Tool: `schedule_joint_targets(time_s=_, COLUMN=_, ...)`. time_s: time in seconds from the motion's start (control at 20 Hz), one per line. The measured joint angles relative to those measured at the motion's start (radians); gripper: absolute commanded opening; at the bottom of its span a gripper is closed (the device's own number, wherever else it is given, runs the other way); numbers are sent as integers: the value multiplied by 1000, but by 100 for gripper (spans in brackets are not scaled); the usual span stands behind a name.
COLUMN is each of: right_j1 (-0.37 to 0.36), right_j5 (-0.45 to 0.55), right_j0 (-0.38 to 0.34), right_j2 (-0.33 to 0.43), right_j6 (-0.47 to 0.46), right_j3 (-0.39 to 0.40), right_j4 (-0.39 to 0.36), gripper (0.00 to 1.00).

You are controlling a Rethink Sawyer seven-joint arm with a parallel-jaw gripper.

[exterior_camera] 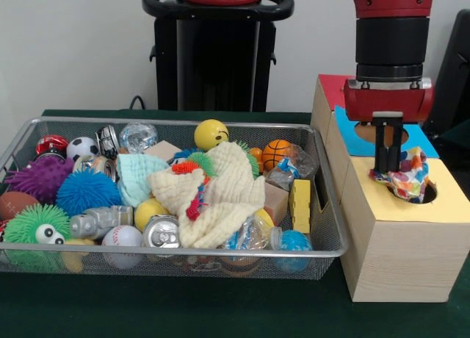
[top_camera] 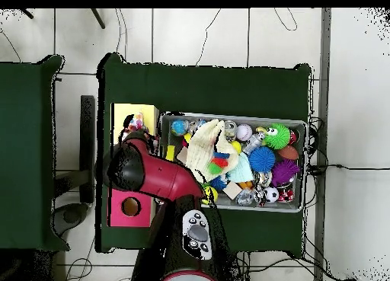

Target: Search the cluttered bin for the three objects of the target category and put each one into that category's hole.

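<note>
Pinching spotted cloth (exterior_camera: 404, 178) | gripper (exterior_camera: 388, 169) clamped on it | white, multicoloured dots, crumpled over yellow box's hole (exterior_camera: 426, 195)

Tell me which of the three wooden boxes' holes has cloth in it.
The round hole in the yellow-topped pale wooden box: a white cloth piece with coloured spots sits in it under the claw. The blue-topped box's hole shows no cloth; the red-topped one's shows none either.

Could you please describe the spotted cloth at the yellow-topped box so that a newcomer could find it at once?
Start at the row of wooden boxes beside the wire bin and take the nearest, the yellow-topped box. The spotted cloth hangs in its round hole, directly under the robot's hand. It alone is white with bright multicoloured spots; the cloths in the bin are plain cream and pale blue.
</note>
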Motion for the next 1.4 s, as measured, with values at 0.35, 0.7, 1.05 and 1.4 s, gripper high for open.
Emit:
schedule_joint_targets(time_s=0.35, right_j1=-1, right_j5=-124, right_j0=-99, right_j2=129, right_j6=0, right_j3=57, right_j4=-9, gripper=0)
schedule_joint_targets(time_s=0.7, right_j1=3, right_j5=-186, right_j0=-164, right_j2=228, right_j6=0, right_j3=92, right_j4=-33, gripper=0)
schedule_joint_targets(time_s=1.05, right_j1=17, right_j5=-208, right_j0=-186, right_j2=276, right_j6=0, right_j3=94, right_j4=-42, gripper=0)
schedule_joint_targets(time_s=1.4, right_j1=29, right_j5=-226, right_j0=-160, right_j2=259, right_j6=0, right_j3=92, right_j4=-41, gripper=0)
